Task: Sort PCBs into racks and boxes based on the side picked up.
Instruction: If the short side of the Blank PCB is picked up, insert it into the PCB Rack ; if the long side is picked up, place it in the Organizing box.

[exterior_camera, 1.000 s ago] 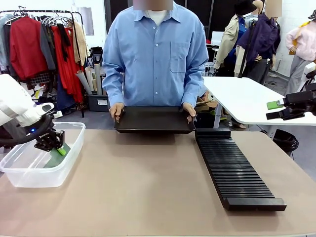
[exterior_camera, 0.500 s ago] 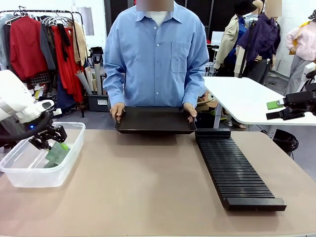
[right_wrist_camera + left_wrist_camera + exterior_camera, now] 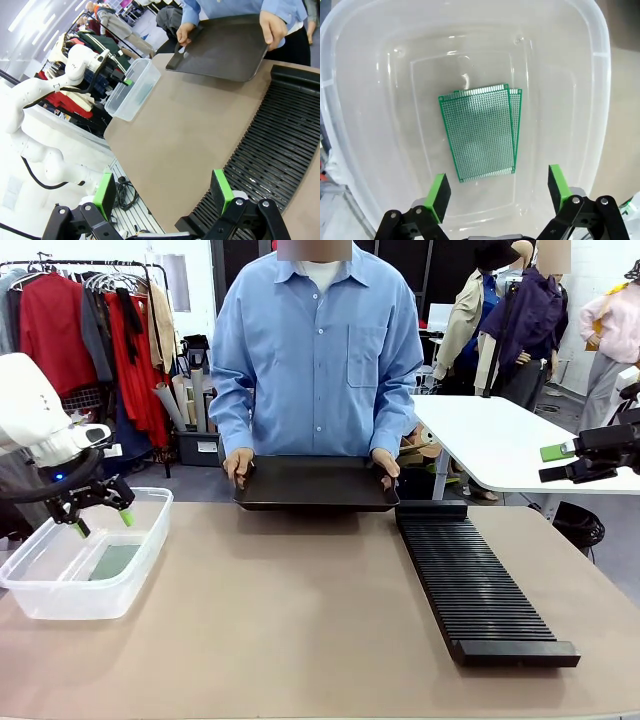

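Left gripper [image 3: 497, 187] and right gripper [image 3: 162, 192] jaws wide, empty; seemingly two PCBs [image 3: 481, 131] stacked in box [image 3: 350, 150].

Two green PCBs [image 3: 481, 131] stacked flat in clear box [image 3: 40, 602]; black slotted rack [image 3: 474, 585] lies empty

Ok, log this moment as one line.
left gripper open above clear box | two PCBs stacked inside | right gripper open to the right of rack

Tan desk [image 3: 300, 620] in front, matte and evenly lit. Behind it on the left, a clothes rail [image 3: 90, 270] hung with red, grey and beige garments; on the right, a white table [image 3: 490, 440] on a grey floor [image 3: 200, 483]. Farther back, pale walls and dark panels.
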Controlling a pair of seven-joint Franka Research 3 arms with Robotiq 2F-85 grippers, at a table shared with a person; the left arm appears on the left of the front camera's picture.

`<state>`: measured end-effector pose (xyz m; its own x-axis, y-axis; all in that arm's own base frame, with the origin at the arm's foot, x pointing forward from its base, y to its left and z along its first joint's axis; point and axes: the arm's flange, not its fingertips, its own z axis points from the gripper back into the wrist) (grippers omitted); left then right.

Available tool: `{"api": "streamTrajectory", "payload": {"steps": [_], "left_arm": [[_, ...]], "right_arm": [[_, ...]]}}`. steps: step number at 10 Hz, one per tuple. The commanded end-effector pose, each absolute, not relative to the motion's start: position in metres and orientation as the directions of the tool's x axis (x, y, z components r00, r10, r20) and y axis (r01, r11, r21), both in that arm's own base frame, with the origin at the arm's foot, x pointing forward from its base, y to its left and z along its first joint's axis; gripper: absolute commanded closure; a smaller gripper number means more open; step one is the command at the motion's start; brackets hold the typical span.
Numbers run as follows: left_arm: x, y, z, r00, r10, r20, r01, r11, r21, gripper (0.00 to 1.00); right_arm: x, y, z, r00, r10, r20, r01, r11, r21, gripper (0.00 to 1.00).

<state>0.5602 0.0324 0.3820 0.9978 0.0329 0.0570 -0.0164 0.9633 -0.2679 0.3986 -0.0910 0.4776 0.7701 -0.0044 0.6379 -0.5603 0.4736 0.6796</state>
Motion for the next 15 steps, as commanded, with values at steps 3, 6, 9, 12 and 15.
{"api": "streamTrajectory", "payload": {"steps": [3,6,9,12,15], "left_arm": [[0.5539,0.0250,0.3953,0.997,0.072,0.041,-0.061,0.972,-0.226,0.00],[0.5582,0.0282,0.3880,0.998,0.036,0.049,-0.022,0.967,-0.252,0.00],[0.5582,0.0282,0.3880,0.998,0.036,0.049,-0.022,0.967,-0.252,0.00],[0.5582,0.0282,0.3880,0.998,0.036,0.049,-0.022,0.967,-0.252,0.00],[0.5582,0.0282,0.3880,0.998,0.036,0.049,-0.022,0.967,-0.252,0.00]], "right_arm": [[0.3996,-0.0901,0.4808,0.770,-0.014,0.638,-0.558,0.471,0.684,0.00],[0.3996,-0.0901,0.4808,0.770,-0.014,0.638,-0.558,0.471,0.684,0.00],[0.3996,-0.0901,0.4808,0.770,-0.014,0.638,-0.558,0.471,0.684,0.00],[0.3996,-0.0901,0.4808,0.770,-0.014,0.638,-0.558,0.471,0.684,0.00],[0.3996,-0.0901,0.4808,0.770,-0.014,0.638,-0.558,0.471,0.684,0.00]]}}
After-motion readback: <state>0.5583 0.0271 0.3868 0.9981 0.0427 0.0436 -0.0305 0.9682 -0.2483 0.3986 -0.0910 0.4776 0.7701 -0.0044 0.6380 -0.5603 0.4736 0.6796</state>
